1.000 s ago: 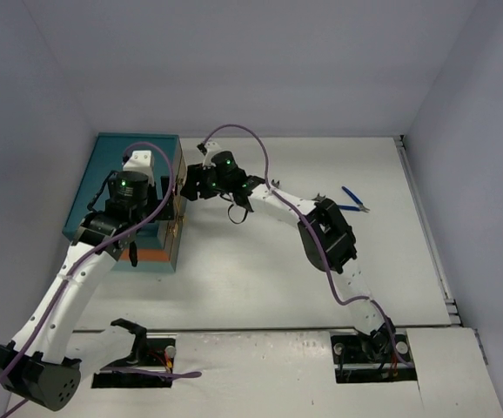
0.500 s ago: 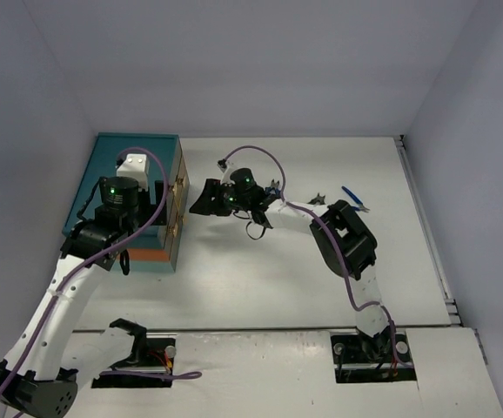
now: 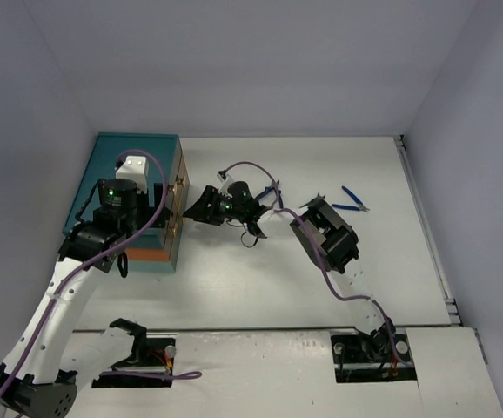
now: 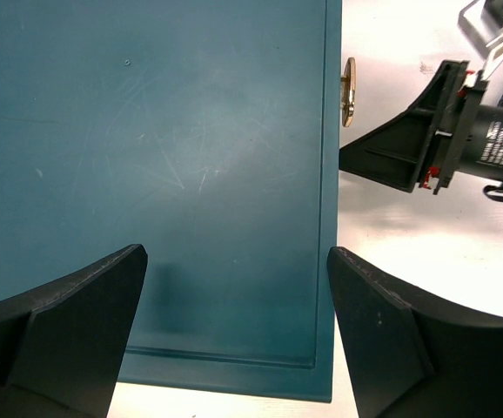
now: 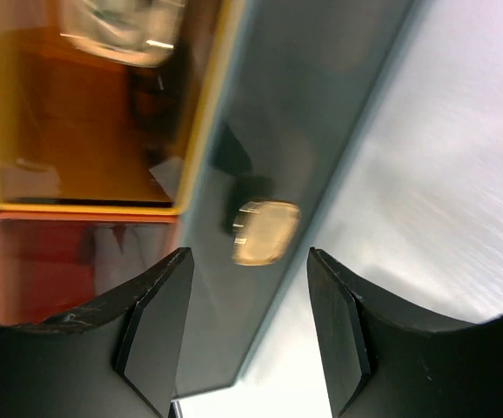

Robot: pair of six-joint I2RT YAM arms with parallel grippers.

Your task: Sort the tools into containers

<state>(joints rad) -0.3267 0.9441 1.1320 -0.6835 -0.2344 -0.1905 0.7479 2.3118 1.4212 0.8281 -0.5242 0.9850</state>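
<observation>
just beyond the right claw [image 5: 250, 259] sits a brass knob [image 5: 265, 232]

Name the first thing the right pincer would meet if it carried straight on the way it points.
Probably the brass knob on the teal chest, which sits just ahead of the right pincer, centred between its open jaws.

Chest [image 4: 147, 131]: teal, faint pale scratches on top.
Chest base band [image 3: 150, 258]: orange.
Drawer knob [image 5: 264, 232]: brass-gold.
Pliers handles [image 3: 352, 202]: blue.
Worktop [image 3: 234, 279]: white.
Arm links [image 3: 60, 305]: white.
Arm cables [image 3: 251, 165]: purple.
Left end effector [image 4: 234, 252]: black.
Right end effector [image 5: 249, 257]: black.
</observation>
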